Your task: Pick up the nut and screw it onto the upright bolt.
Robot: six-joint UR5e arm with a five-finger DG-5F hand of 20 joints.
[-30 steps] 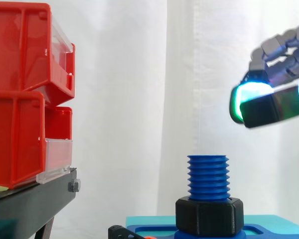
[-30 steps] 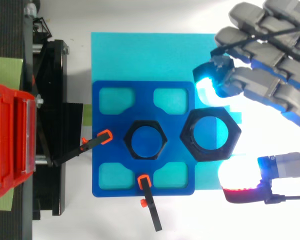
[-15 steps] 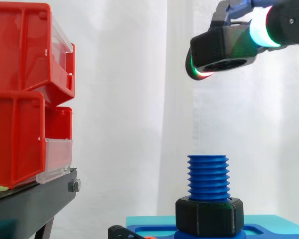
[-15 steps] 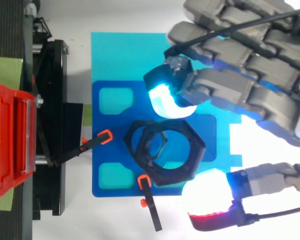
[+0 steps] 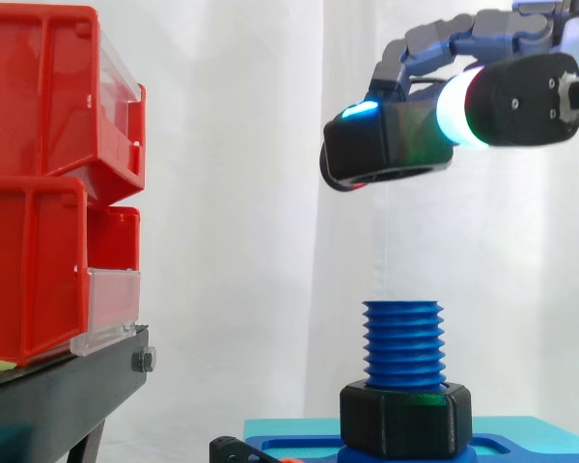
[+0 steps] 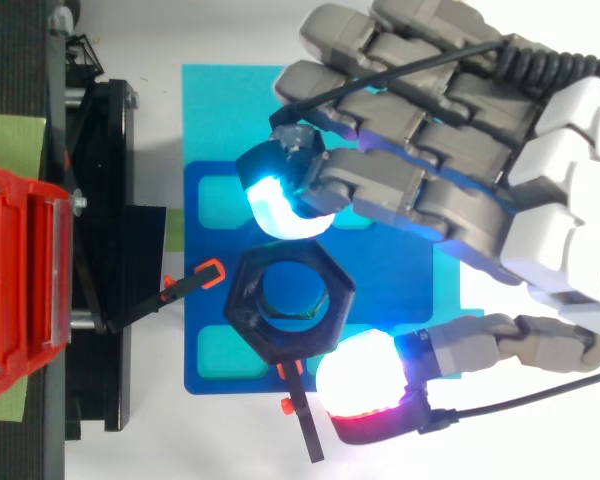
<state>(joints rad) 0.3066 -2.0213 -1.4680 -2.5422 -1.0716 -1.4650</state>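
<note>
**Hand state.** The hand [image 6: 450, 170] grasps the black hex nut [image 5: 381, 145]. One glowing fingertip [image 6: 280, 212] presses one flank of the nut. The thumb pad [image 6: 365, 385] presses the opposite flank. The remaining fingers lie alongside, bent over the nut.

**Nut position.** The nut sits at the tips of the hand, pinched between the two pads. In the side view it is slightly tilted, with the edge farthest from the wrist lowest.

**Bolt position.** The blue threaded bolt [image 5: 402, 340] stands upright directly below the held nut. A clear gap separates the two. In the top view blue shows through the bore of the nut.

**Below the hand.**
- A second black nut [image 5: 405, 420] sits at the foot of the bolt.
- The bolt rises from a blue fixture plate [image 6: 205, 250], which rests on a cyan mat [image 6: 240, 110].
- Two orange-tipped clamps [image 6: 210, 272] hold the plate edge, just beyond the fingertips.

**Beyond the fingertips.** Red bins [image 5: 39, 183] on a black stand [image 5: 68, 391] are well apart from the hand.
</note>
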